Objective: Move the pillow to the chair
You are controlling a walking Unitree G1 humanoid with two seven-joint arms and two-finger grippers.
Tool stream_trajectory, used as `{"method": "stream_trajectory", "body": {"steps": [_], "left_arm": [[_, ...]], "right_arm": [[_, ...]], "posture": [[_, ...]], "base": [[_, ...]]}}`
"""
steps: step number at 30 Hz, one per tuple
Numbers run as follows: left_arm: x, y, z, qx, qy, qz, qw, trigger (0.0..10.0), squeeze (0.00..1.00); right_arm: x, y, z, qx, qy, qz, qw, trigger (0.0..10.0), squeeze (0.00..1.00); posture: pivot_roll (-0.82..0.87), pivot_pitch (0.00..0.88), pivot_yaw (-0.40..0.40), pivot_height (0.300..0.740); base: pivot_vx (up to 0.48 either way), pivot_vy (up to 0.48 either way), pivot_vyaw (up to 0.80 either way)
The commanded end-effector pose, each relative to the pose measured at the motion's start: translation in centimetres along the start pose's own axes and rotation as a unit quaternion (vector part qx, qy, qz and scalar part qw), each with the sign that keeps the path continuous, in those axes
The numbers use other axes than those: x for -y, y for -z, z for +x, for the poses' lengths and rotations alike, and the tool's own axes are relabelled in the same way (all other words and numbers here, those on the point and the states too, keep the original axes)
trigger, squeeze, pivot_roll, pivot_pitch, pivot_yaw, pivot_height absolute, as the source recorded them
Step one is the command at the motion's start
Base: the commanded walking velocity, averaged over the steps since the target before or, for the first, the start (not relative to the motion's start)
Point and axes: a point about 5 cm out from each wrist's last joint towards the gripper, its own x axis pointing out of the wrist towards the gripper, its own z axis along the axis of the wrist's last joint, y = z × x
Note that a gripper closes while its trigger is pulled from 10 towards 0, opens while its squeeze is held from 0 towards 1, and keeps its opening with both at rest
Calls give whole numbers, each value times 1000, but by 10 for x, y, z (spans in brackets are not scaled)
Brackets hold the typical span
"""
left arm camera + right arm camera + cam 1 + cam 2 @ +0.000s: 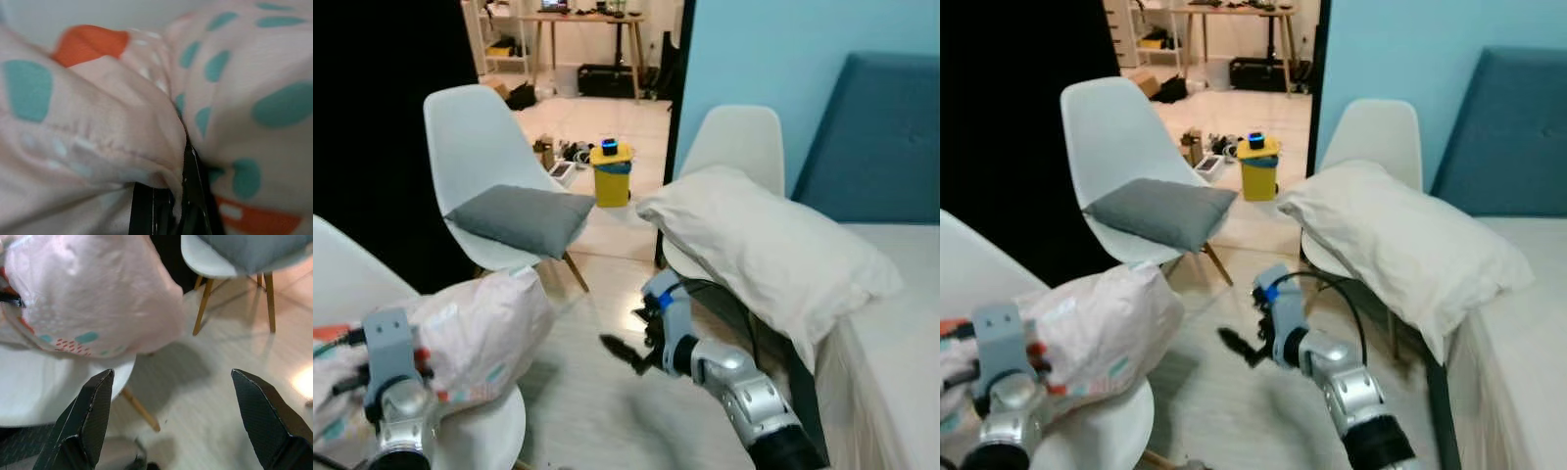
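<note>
Look, left wrist view: your left gripper [183,196] pinches spotted pillow [480,333] fabric up close. Head views: pillow on near chair [494,436]. Right gripper [176,421] wide, empty, beside it.

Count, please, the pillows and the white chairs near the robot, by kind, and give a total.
Pillows: 3 (patterned pink pillow on the nearest chair, gray pillow, white pillow)
White chairs: 3 (nearest chair under the pink pillow, chair with the gray pillow, chair by the blue wall)
Total: 6
</note>
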Motion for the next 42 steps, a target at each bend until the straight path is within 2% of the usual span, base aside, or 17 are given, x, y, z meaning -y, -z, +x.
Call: {"method": "stream_trajectory", "body": {"steps": [1,2,3,4,5,6,12,13,16,25,31,42], "left_arm": [[5,8,-5,-10,14,0,1000,10000,0],[5,8,-5,-10,14,0,1000,10000,0],[7,17,-11,-20,21,0,1000,10000,0],[7,17,-11,-20,21,0,1000,10000,0],[9,34,-22,-47,29,-5,998,10000,0],[9,40,-25,-56,30,-6,998,10000,0],[8,55,-34,-74,29,-5,997,10000,0],[6,64,-38,-90,27,-6,996,10000,0],[5,69,-40,-102,25,-9,994,10000,0],[3,70,-41,-99,21,-17,995,10000,0],[4,67,-41,-93,22,-19,995,10000,0],[16,54,-41,-69,55,-34,996,10000,0]], "right_arm": [[-5,-3,0,1,-22,0,1000,10000,0],[-5,-3,0,1,-22,0,1000,10000,0],[-13,0,-4,1,-65,-5,998,10000,0],[-13,0,-4,1,-65,-5,998,10000,0],[-24,-4,-9,31,-122,30,992,10000,0],[-26,-7,-10,44,-133,39,989,10000,0],[-26,-12,-13,54,-143,32,988,10000,0],[-30,-10,-15,45,-168,28,984,10000,0],[-33,-8,-17,36,-189,26,981,10000,0],[-37,-3,-27,7,-230,19,973,10000,0],[-37,-2,-31,-1,-238,19,971,10000,0],[-36,3,-34,-19,-246,14,969,10000,0]], "posture": [[69,40,13,600],[69,40,13,600],[71,42,9,600],[71,42,9,600],[75,47,2,600],[75,47,2,600],[81,50,-6,600],[86,52,-12,600],[87,51,-15,600],[95,53,-27,600],[96,56,-27,600],[94,58,-24,600]], "base": [[0,0,0],[0,0,0],[0,0,0],[0,0,0],[0,0,0],[0,0,0],[0,0,392],[0,0,781],[0,0,781],[0,0,781],[0,0,781],[0,0,781]]}}
